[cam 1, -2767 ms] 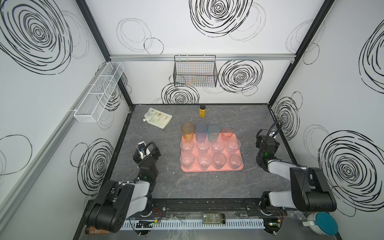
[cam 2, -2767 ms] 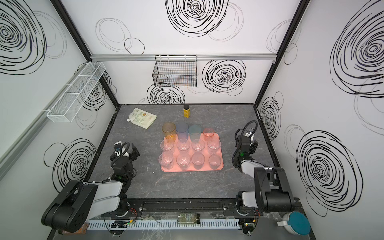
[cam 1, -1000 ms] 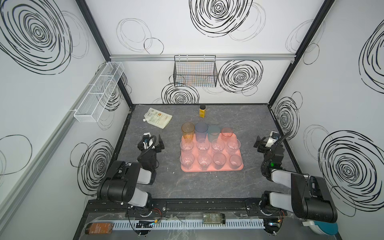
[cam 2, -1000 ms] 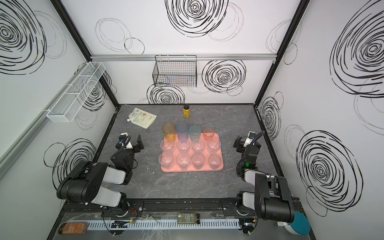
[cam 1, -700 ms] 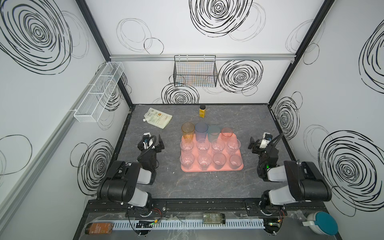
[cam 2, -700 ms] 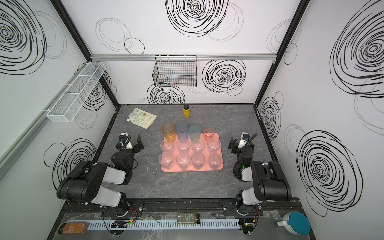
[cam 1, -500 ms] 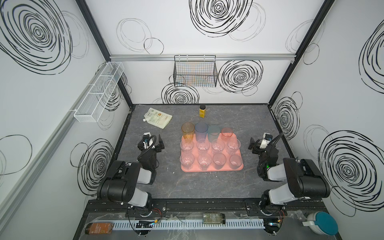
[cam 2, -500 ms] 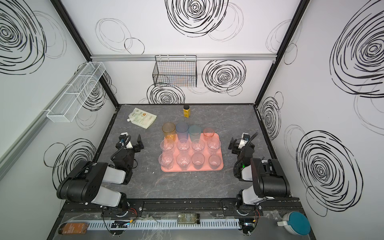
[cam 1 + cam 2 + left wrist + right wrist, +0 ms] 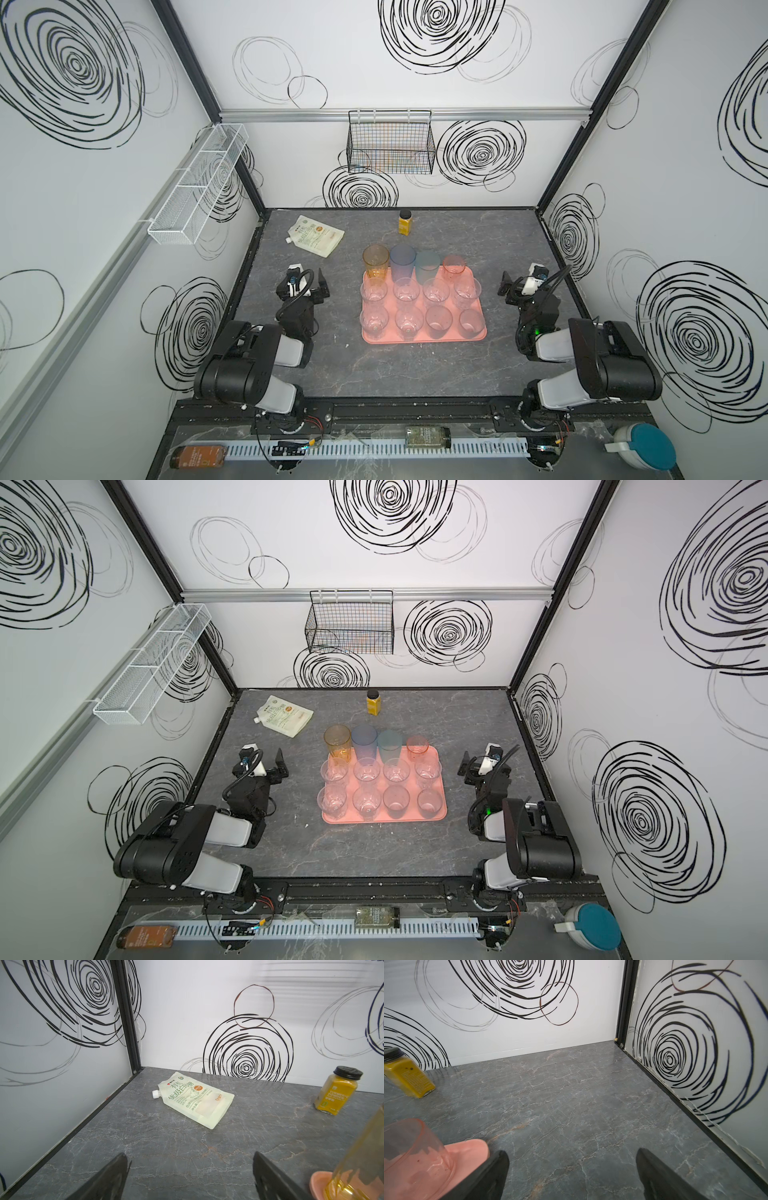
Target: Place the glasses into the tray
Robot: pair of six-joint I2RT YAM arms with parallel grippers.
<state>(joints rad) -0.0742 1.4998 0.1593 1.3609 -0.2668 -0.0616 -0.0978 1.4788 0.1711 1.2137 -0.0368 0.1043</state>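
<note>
Twelve glasses [image 9: 406, 289] stand in the pink tray [image 9: 424, 340] mid-table; the job looks done. The left gripper [image 9: 306, 279] and right gripper [image 9: 520, 279] flank it, jaws spread wide and empty. A careless inward swing could topple the tall orange glass [image 9: 357, 1147] at the tray's corner. The left wrist view shows it right by the rim; only the top views show the full count.

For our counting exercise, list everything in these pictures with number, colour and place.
tray: one, salmon pink, middle of table
tinted glasses: four, orange, blue, teal, pink, tray's back row
clear glasses: eight, clear, two rows on tray
bottle: one, yellow, black cap, back of table
pouch: one, cream, lying back left
black basket: one, back wall
white basket: one, left wall
table: one, grey
left gripper: one, black, open, left of tray
right gripper: one, black, open, right of tray
</note>
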